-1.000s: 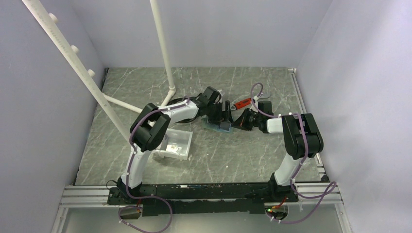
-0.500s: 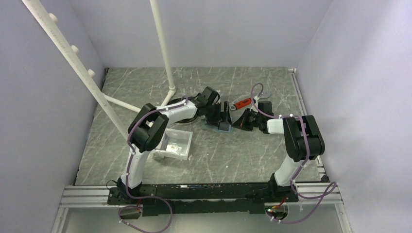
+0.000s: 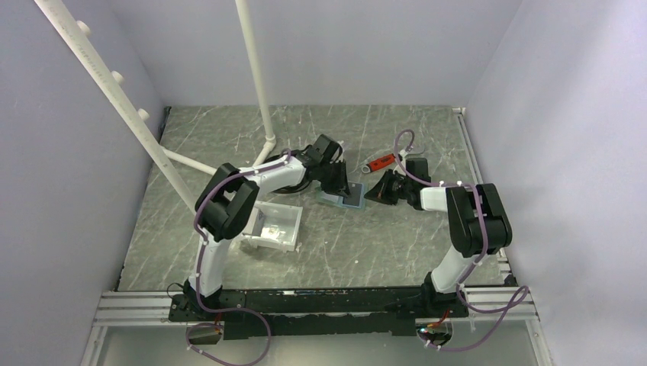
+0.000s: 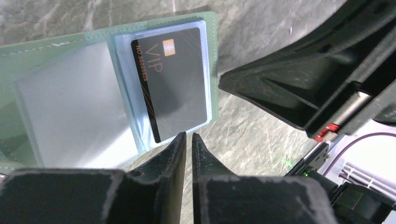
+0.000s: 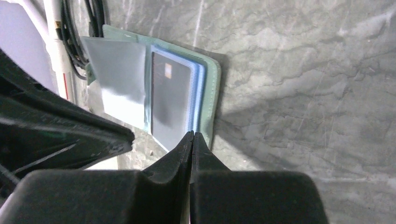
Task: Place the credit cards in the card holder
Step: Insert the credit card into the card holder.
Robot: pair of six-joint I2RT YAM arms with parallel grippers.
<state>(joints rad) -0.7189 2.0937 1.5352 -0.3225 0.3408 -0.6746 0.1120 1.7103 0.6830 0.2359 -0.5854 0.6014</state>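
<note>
The left gripper (image 4: pixel 188 136), jaws nearly together on nothing, and the empty, closed right gripper (image 5: pixel 192 135) flank the open card holder (image 3: pixel 345 198) mid-table; wrist views reveal its dark VIP card (image 4: pixel 173 81), the overhead adds a white tray (image 3: pixel 291 227).

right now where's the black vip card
In the left wrist view, the black VIP card sits in a clear pocket of the open green card holder on the table, just beyond the left gripper.

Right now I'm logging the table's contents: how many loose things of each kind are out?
Open grey-green folding card holder: 1
Dark VIP plastic card, in a pocket: 1
White plastic tray: 1
Red-handled wrench: 1
Total: 4
</note>
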